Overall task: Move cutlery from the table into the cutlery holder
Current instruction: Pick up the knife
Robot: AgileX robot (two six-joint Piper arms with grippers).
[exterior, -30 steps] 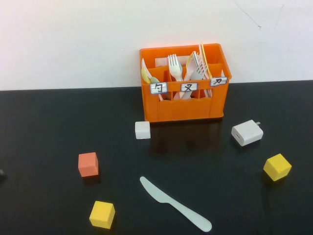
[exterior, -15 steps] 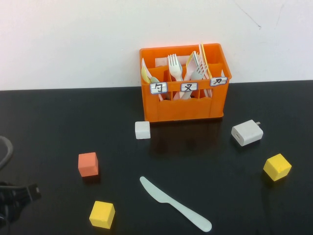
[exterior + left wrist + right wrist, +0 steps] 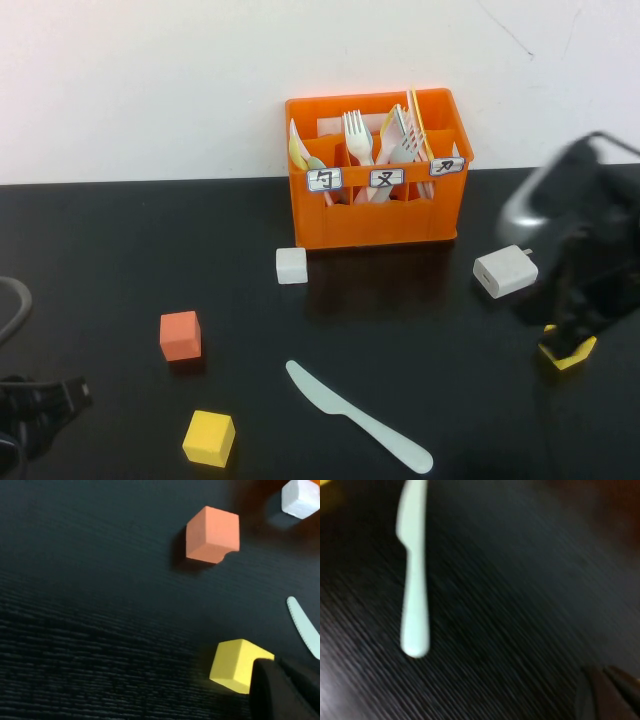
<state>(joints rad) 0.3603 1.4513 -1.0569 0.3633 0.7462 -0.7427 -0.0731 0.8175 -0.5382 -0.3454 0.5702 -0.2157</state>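
Observation:
The pale mint-green knife (image 3: 355,415) lies flat on the black table (image 3: 120,250) near the front, slanted; it also shows in the left wrist view (image 3: 305,630) and the right wrist view (image 3: 415,580). The orange cutlery holder (image 3: 375,215) stands at the back by the wall, with white forks (image 3: 355,135) and other cutlery in its compartments. My left gripper (image 3: 50,400) is low at the front left edge, left of a yellow cube, and shows in its wrist view (image 3: 285,690). My right gripper (image 3: 575,310) is a blurred dark mass at the right, far from the knife, and shows in its wrist view (image 3: 612,692).
A white cube (image 3: 291,265) sits in front of the holder's left corner. An orange cube (image 3: 180,335) and a yellow cube (image 3: 209,438) lie left of the knife. A white charger (image 3: 505,271) lies just left of the right arm, and a second yellow cube (image 3: 568,352) lies partly under it.
The right arm has swung in from the right edge and now partly covers the right yellow cube. The left gripper has edged slightly further in. The knife has not moved.

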